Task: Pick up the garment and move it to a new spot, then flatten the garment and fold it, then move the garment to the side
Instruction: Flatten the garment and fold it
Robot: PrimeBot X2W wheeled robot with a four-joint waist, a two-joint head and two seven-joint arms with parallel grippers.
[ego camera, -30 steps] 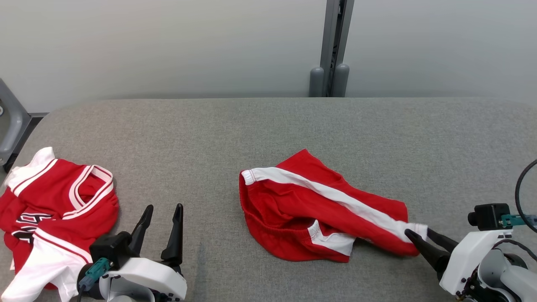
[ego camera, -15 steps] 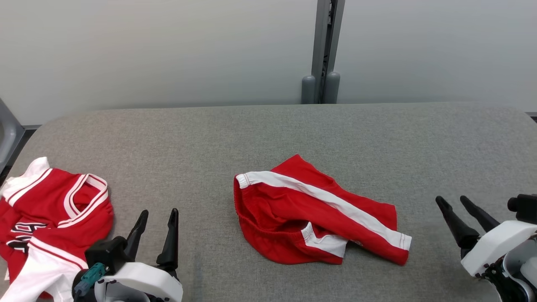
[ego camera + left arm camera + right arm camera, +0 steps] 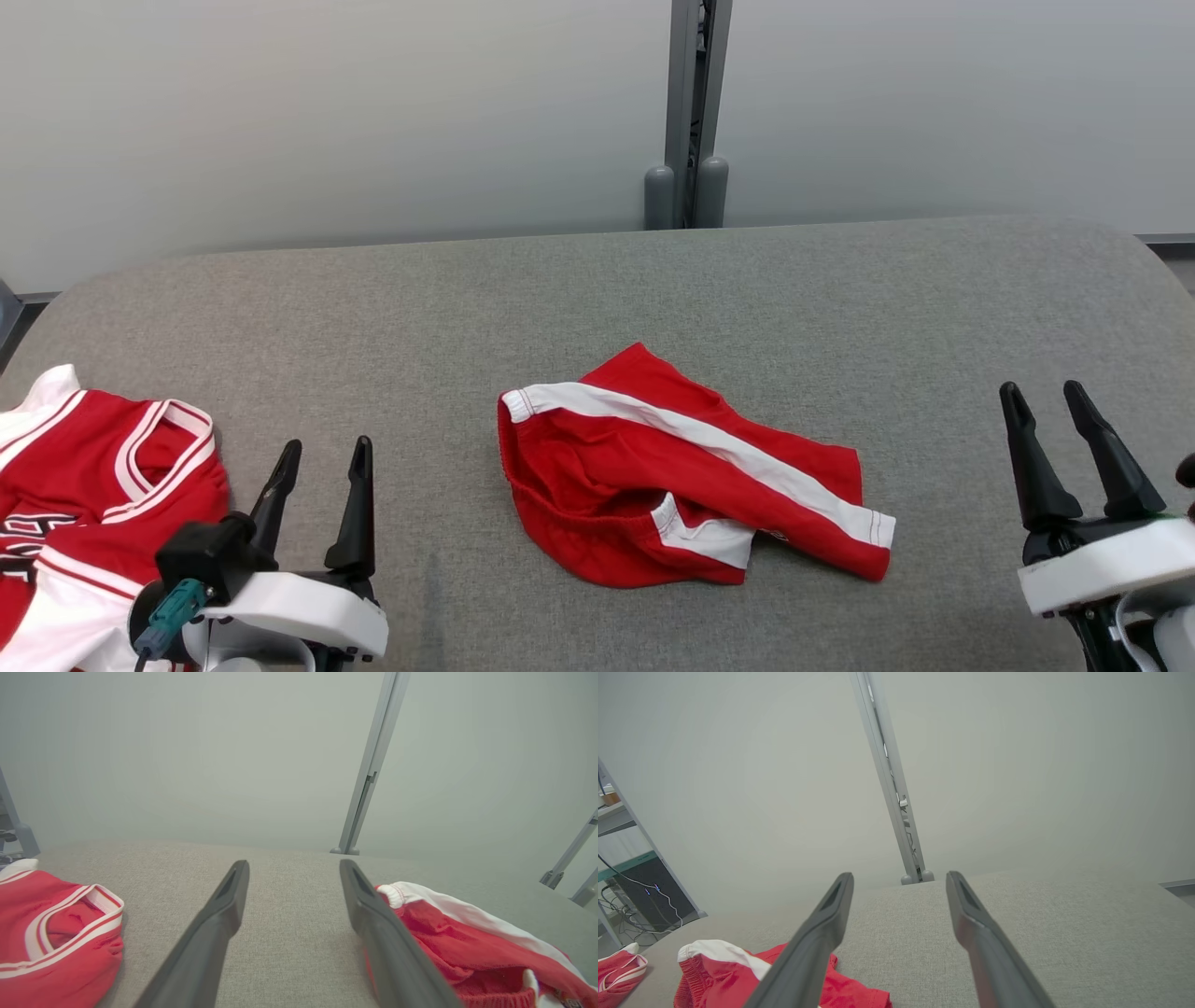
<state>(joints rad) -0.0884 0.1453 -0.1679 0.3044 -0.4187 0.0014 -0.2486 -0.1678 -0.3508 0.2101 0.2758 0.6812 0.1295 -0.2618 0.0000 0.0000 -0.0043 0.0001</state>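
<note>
The garment, red shorts (image 3: pixel 653 485) with a white side stripe, lies crumpled in the middle of the grey padded table (image 3: pixel 597 299); nothing holds it. My right gripper (image 3: pixel 1041 386) stands open at the lower right, well clear of the shorts' leg hem. Open too, my left gripper (image 3: pixel 327 444) sits at the lower left with nothing between its fingers. In the left wrist view the left gripper (image 3: pixel 293 863) has the shorts (image 3: pixel 444 947) just to its right. The right wrist view has the right gripper (image 3: pixel 899 874) with the shorts (image 3: pixel 719 970) at its lower left.
A red and white jersey (image 3: pixel 103 485) lies bunched at the table's left edge, beside my left gripper; it also shows as the jersey (image 3: pixel 56 938). A grey post (image 3: pixel 686 112) stands behind the table against a pale wall. Bare table surface surrounds the shorts.
My right gripper let go of the shorts' leg hem, opened and drew back to the right. The shorts stayed on the table. The head camera has shifted.
</note>
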